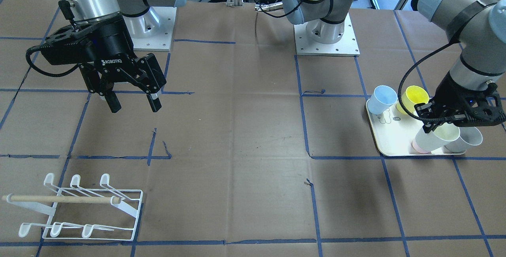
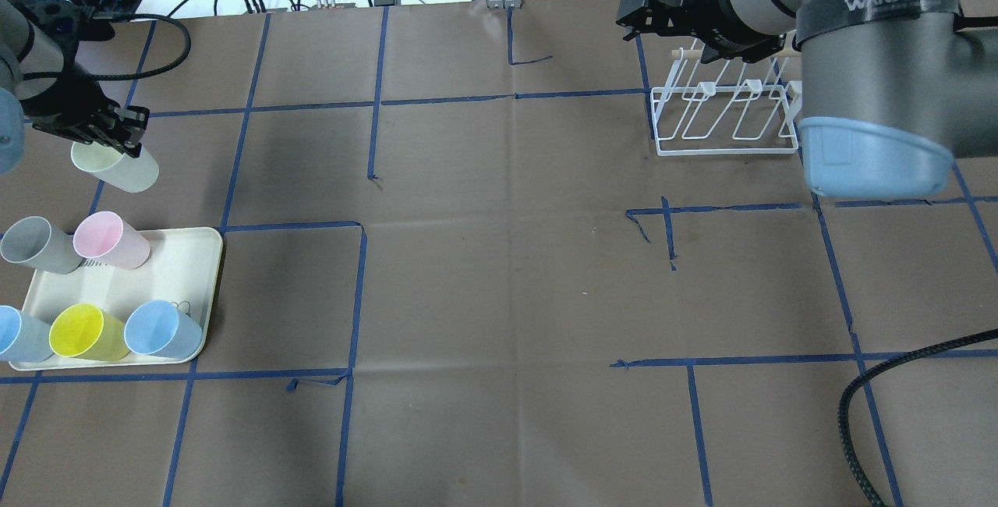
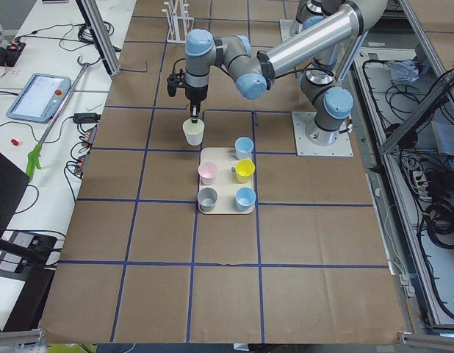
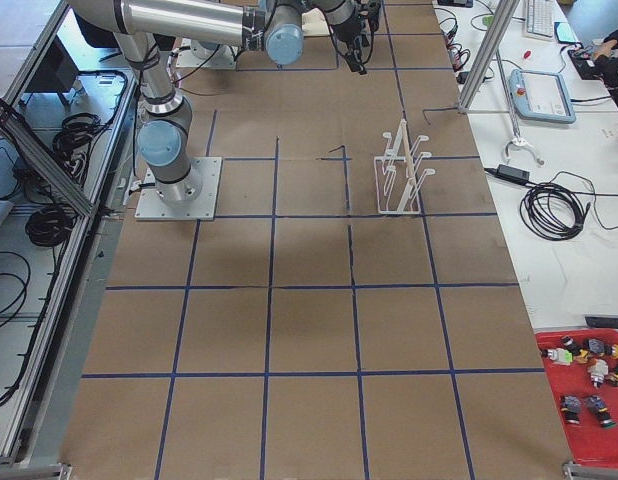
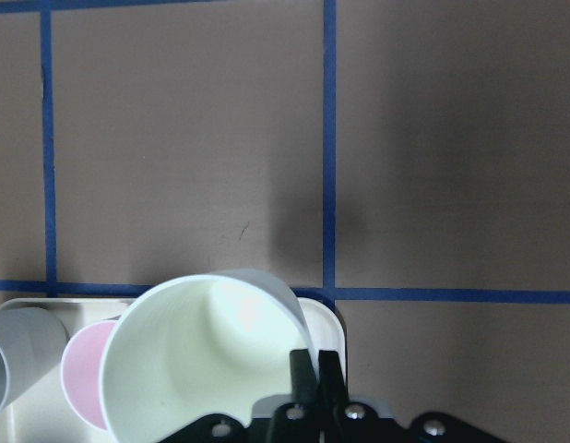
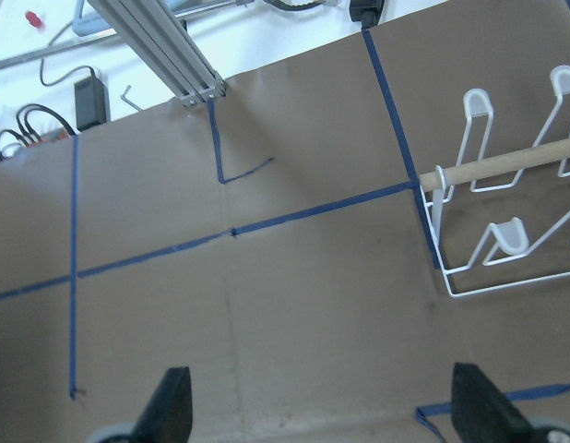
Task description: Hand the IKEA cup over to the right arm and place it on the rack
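- Front-facing view: my left gripper [image 1: 429,125] is clamped on the rim of the cream cup [image 1: 437,137], which hangs over the tray [image 1: 389,142]. My right gripper [image 1: 134,104], jaws spread and empty, hovers well apart from the tray. The rack [image 1: 59,199] stands farther off on that side.
- Overhead view: the cup shows past the tray's far edge, mouth up.
- Left side view: the cup hangs upright, apart from the other cups [image 3: 244,170] on the tray.
- Right side view: the rack stands alone, far from the tray.
- Left wrist view: my fingers pinch the cup wall above the tray's corner.
- Right wrist view: only bare table lies between my spread fingertips [image 6: 170,406].
- Judgement: the hand-over calls for carrying the cup away from the tray across open table.
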Controlling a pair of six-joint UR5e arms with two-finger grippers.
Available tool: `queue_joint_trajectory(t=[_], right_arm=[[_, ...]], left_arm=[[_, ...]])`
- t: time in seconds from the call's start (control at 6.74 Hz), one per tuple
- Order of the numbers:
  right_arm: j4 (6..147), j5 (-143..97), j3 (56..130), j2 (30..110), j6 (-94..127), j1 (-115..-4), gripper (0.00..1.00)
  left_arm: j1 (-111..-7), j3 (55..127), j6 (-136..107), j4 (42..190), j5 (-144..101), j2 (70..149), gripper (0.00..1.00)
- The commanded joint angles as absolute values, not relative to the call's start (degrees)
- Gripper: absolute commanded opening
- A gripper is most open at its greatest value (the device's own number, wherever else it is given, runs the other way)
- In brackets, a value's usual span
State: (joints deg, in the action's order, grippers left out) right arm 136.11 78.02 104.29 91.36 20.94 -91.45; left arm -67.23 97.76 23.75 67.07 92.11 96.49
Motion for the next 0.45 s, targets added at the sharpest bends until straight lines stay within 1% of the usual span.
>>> queue_joint_trajectory(t=[0.0,0.15,0.3], right_arm=[[145.4,75.6,108.3,91.3,29.7,-91.7,1.00],[151.6,71.1,113.5,91.8,42.6,-91.7,1.00],[154.7,68.9,115.3,91.6,49.0,-91.7,1.00]], left_arm=[[-67.3,93.2,24.9,71.5,86.6,96.4,0.00],[-67.3,93.4,27.5,69.4,81.3,96.4,0.00],[-67.3,94.3,31.0,63.3,73.6,97.0,0.00]])
